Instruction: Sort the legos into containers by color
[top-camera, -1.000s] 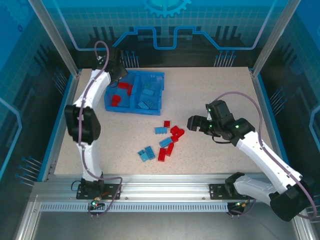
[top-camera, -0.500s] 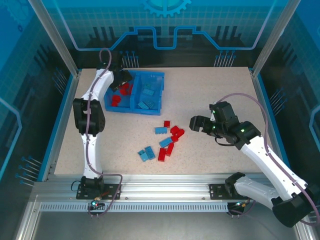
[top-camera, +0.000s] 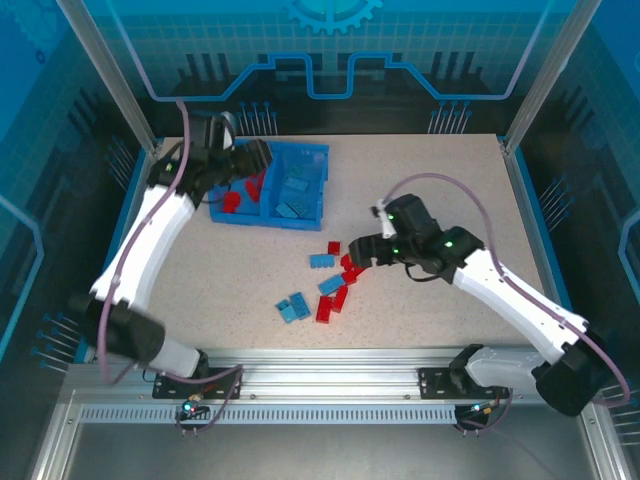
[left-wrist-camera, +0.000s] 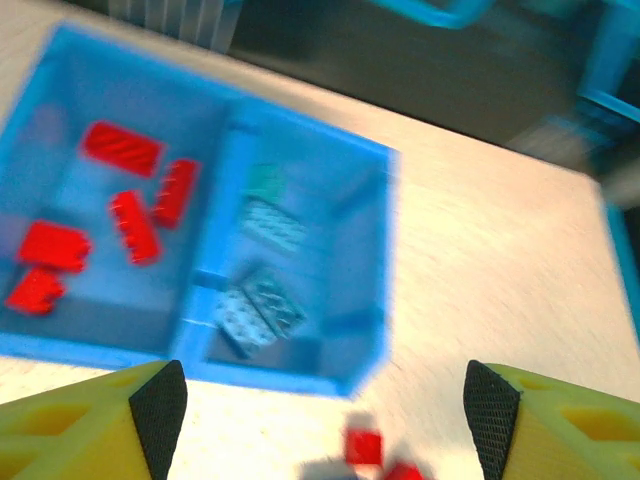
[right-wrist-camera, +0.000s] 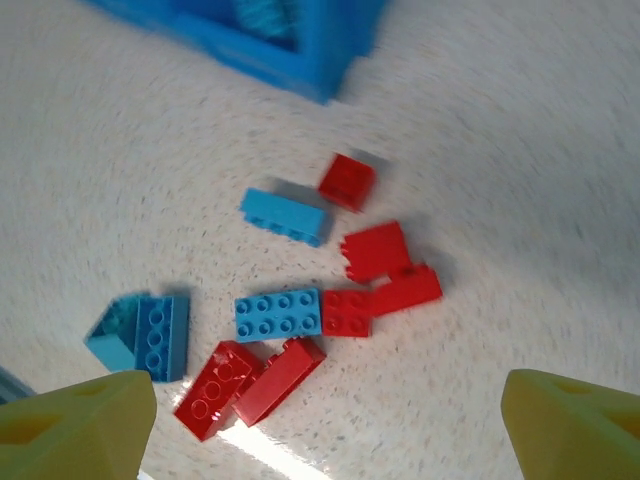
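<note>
The loose legos (right-wrist-camera: 278, 314) lie in a scattered cluster on the middle of the bench (top-camera: 440, 180), red and light blue mixed, several of them touching. A flat blue brick butts end to end against a red one, two more red bricks lie side by side just below it in the right wrist view, and a pair of blue bricks (right-wrist-camera: 140, 335) sits a little apart at the cluster's left edge. Farther back and to the left stands the blue tray (left-wrist-camera: 280, 372). Its left compartment (left-wrist-camera: 100, 300) holds several red bricks (left-wrist-camera: 122, 148), and its right compartment (left-wrist-camera: 340, 215) holds a few light blue pieces (left-wrist-camera: 262, 305). The right tool (right-wrist-camera: 325, 425) hovers above the right side of the loose cluster, fingers spread wide with nothing between them. The left tool (left-wrist-camera: 322, 415) hangs above the tray, over its left side in the overhead view, likewise spread wide and empty.
</note>
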